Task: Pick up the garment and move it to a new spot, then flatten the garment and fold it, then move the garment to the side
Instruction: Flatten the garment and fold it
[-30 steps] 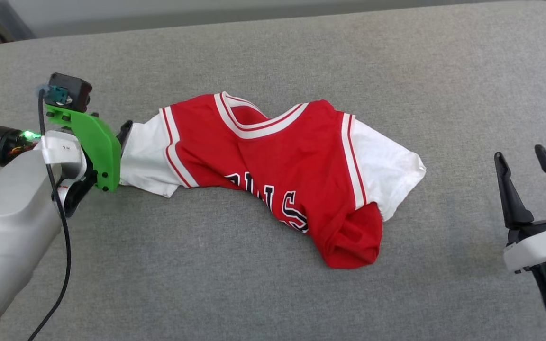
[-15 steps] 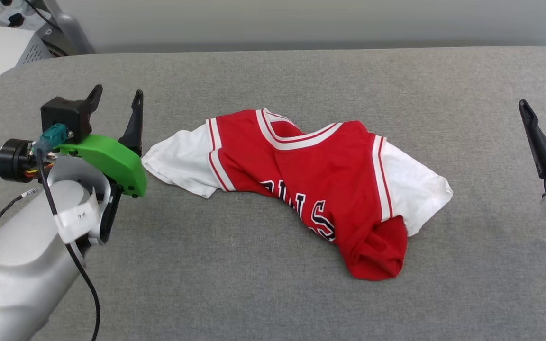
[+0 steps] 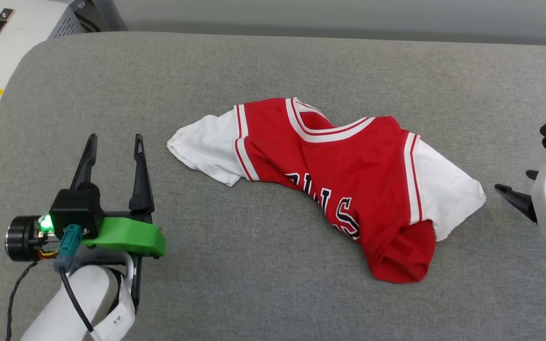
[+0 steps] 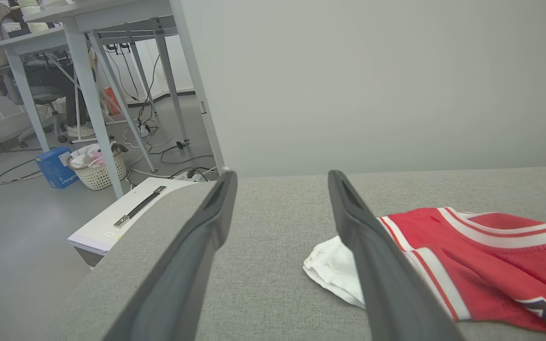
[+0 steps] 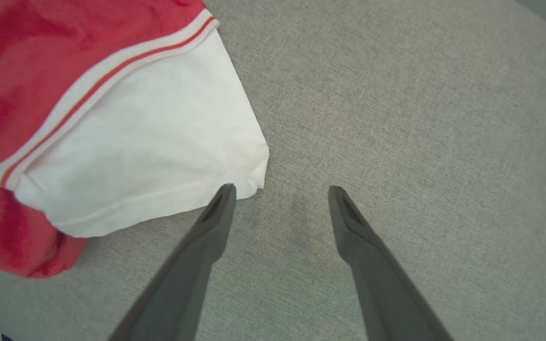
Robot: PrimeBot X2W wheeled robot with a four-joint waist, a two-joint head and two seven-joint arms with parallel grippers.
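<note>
The garment (image 3: 339,175), a red jersey with white sleeves and black lettering, lies crumpled on the grey table, its lower part bunched at the front right. My left gripper (image 3: 114,139) stands open to the left of the garment's left sleeve, apart from it, fingers pointing away from me. In the left wrist view the left gripper (image 4: 281,174) is open with bare table between its fingers and the garment (image 4: 491,255) to its right. My right gripper (image 3: 514,182) points left at the right sleeve. The right wrist view has the right gripper (image 5: 281,188) open, one fingertip at the garment's (image 5: 150,142) white sleeve corner.
The grey padded table (image 3: 254,293) reaches across the head view, with its rounded corner at the far left. A white case (image 3: 12,42) sits beyond that corner. Desks, cables, a blue box (image 4: 55,166) and a white basket (image 4: 97,170) stand on the floor beyond.
The camera has shifted. My left gripper has drawn back from the left sleeve toward the near edge. My right gripper has turned from pointing away from me to pointing left at the right sleeve.
</note>
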